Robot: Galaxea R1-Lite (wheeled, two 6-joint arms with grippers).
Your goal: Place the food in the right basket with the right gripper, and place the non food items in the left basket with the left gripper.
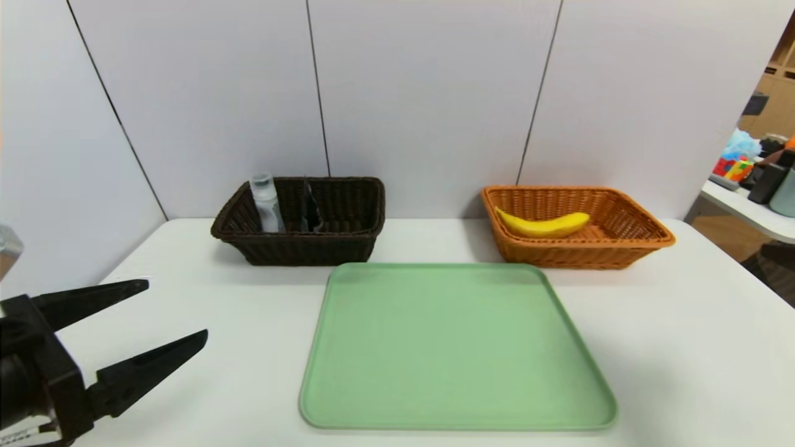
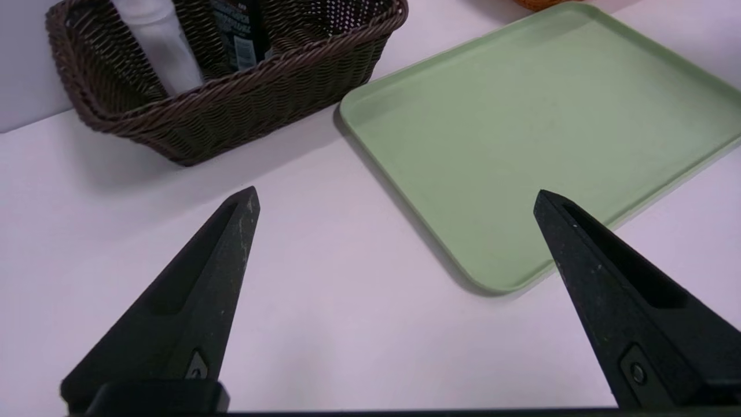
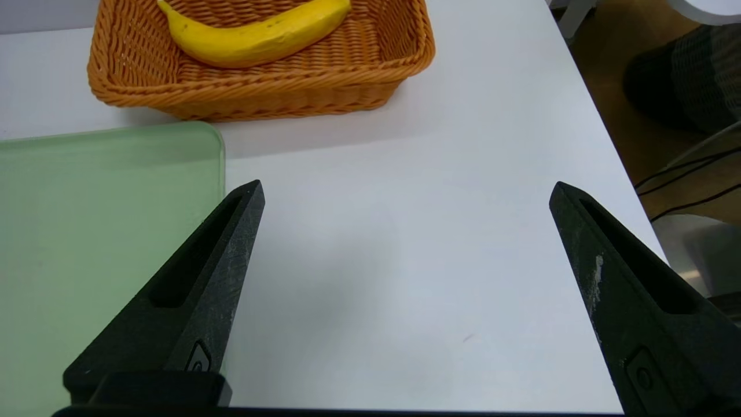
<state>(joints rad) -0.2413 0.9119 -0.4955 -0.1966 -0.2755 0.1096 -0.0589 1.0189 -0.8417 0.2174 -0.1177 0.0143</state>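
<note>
The left gripper hovers low at the near left of the scene, its two black tapered fingers spread wide apart, holding nothing, tips pointing toward the far right. The right gripper hangs at the near right, fingers likewise wide apart and empty.

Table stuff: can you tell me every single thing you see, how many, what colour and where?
table: 1, white, under everything
tray: 1, green, middle of the table, nothing on it
left basket: 1, dark brown, back left
bottle: 1, clear with a grey cap, upright in the left basket
dark item: 1, black, beside the bottle; cannot tell what it is
right basket: 1, orange, back right
banana: 1, yellow, lying in the right basket
left gripper: 1, black, open, over the table's near left
right gripper: 1, black, open, over bare table right of the tray
</note>
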